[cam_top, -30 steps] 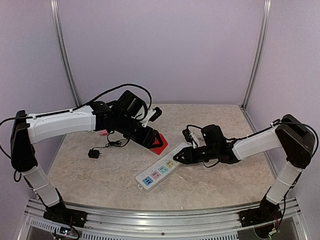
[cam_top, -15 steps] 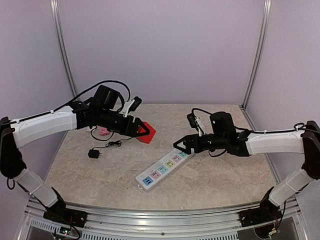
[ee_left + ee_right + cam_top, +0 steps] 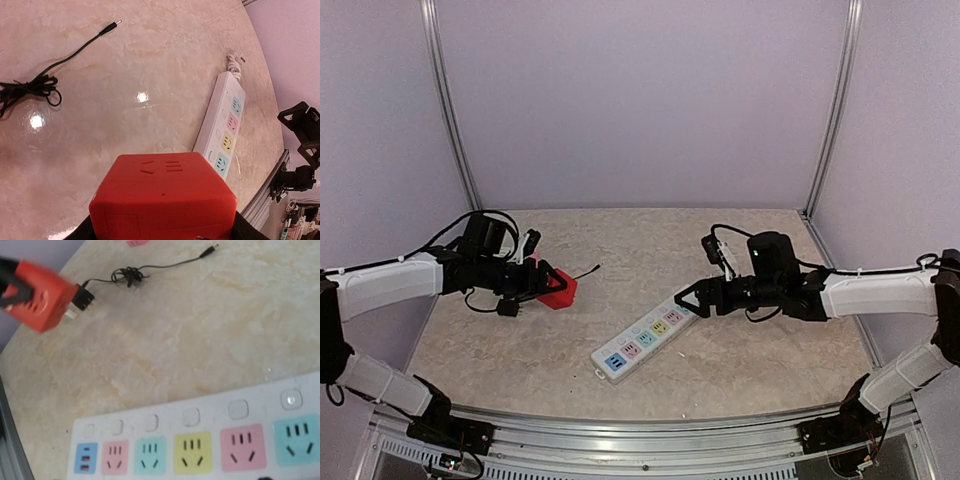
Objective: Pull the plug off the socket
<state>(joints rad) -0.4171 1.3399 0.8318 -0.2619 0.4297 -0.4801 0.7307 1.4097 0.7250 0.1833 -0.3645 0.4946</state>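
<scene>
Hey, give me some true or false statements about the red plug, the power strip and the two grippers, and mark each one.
The left gripper holds the red plug. True.
The red plug sits in the power strip. False: it is clear of the power strip, over the left side of the table.
The right gripper is shut on the power strip. False: it is open, near the power strip's far end.
A black cable lies on the table. True.

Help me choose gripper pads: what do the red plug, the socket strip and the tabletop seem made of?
Red plug: moulded plastic, satin sheen, embossed marks on top. Socket strip: glossy white plastic with pastel faces, seemingly. Tabletop: polished marble pattern with lamp glints; stone or laminate, cannot tell.
</scene>
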